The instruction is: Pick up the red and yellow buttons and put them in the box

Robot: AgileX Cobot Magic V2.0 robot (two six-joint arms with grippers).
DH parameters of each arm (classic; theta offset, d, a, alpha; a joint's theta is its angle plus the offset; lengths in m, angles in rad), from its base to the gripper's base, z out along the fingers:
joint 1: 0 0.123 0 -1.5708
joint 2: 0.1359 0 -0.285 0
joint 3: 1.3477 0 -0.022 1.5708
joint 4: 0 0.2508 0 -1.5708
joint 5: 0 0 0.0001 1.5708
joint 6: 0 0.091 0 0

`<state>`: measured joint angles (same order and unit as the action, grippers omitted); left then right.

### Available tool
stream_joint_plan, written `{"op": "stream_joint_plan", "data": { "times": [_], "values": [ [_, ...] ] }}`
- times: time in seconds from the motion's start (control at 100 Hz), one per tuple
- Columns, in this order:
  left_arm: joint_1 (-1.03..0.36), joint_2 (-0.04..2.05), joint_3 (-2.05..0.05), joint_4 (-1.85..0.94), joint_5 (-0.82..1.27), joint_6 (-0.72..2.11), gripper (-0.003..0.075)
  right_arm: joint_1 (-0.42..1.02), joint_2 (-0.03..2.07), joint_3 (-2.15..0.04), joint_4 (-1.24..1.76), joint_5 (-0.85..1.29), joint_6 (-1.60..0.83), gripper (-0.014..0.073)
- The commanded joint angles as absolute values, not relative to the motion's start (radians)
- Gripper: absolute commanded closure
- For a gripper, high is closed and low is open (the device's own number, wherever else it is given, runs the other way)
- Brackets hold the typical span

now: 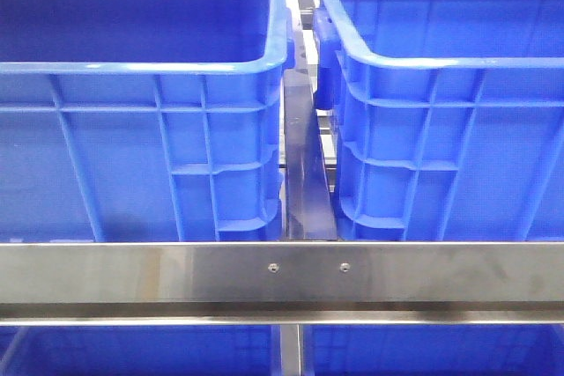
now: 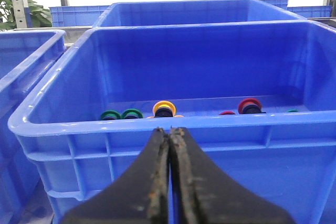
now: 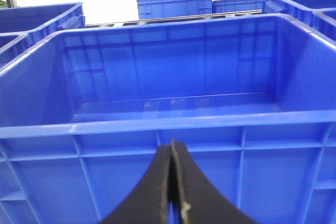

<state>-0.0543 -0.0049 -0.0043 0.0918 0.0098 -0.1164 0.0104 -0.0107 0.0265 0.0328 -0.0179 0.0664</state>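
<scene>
Both grippers [image 2: 169, 182] [image 3: 172, 187] closed; yellow button [image 2: 164, 108] & red button [image 2: 249, 105] on edge.

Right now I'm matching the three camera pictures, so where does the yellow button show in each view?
Front view: not visible; only the crates' outer walls and upper insides show.
Left wrist view: the yellow button sits on the crate floor near the front wall, just above the closed left gripper, beside the green buttons.
Right wrist view: not in it; that crate shows no buttons.
Shared landmark: the thick blue crate rim.
</scene>
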Motion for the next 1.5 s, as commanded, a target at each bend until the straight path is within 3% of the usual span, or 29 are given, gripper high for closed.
{"op": "stream_joint_plan", "data": {
  "times": [0.0,0.31,0.56,1.04,1.49],
  "values": [
    [-0.052,-0.038,0.045,0.087,-0.070,-0.119,0.0739,0.012,-0.036,0.008,0.024,-0.101,0.065,0.0662],
    [-0.052,-0.038,0.008,0.059,-0.050,-0.119,0.0739,0.012,-0.036,0.008,0.024,-0.101,0.065,0.0662],
    [-0.052,0.019,-0.216,0.034,0.150,-0.119,0.0739,0.012,-0.036,0.008,0.024,-0.101,0.065,0.0662],
    [-0.052,0.539,-0.810,0.034,0.671,-0.077,0.0739,0.012,-0.036,0.008,0.024,-0.101,0.065,0.0662],
    [-0.052,0.790,-0.912,0.034,0.679,-0.067,0.0738,0.012,-0.036,0.008,0.024,-0.101,0.065,0.0662]
  ]
}}
